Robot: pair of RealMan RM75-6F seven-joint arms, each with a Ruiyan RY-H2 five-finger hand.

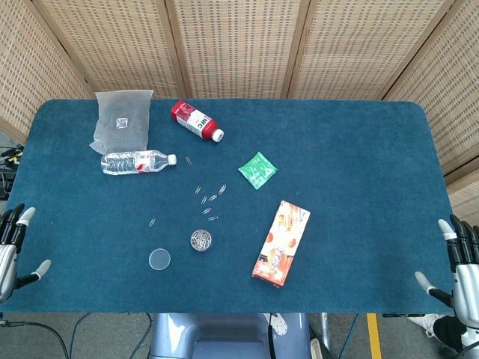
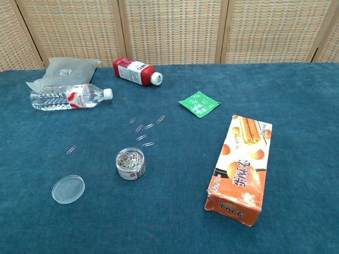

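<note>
Round lid (image 1: 159, 259) lies flat on the blue counter (image 1: 359, 149), near its front edge and just left of the small tub of paper clips (image 1: 200, 240) that stands open beside it. Loose paper clips (image 1: 209, 196) are scattered behind the tub. The orange snack box (image 1: 281, 243) lies flat further right.

No grasp looks begun: both of the 2 arms sit at the outer corners, well apart from everything. Any pick from here would call for a long reach inward and a low, flat approach, since the lid is thin and the clips are tiny.

The left robot hand (image 1: 11, 250) is at the front left edge with fingers spread, holding nothing; the lid is the thing nearest to it. The right robot hand (image 1: 456, 262) is at the front right corner, likewise spread and holding nothing, with the snack box nearest.

Further back lie a water bottle (image 1: 138, 162), a red bottle (image 1: 196, 120), a grey pouch (image 1: 122, 120) and a green sachet (image 1: 257, 170).
</note>
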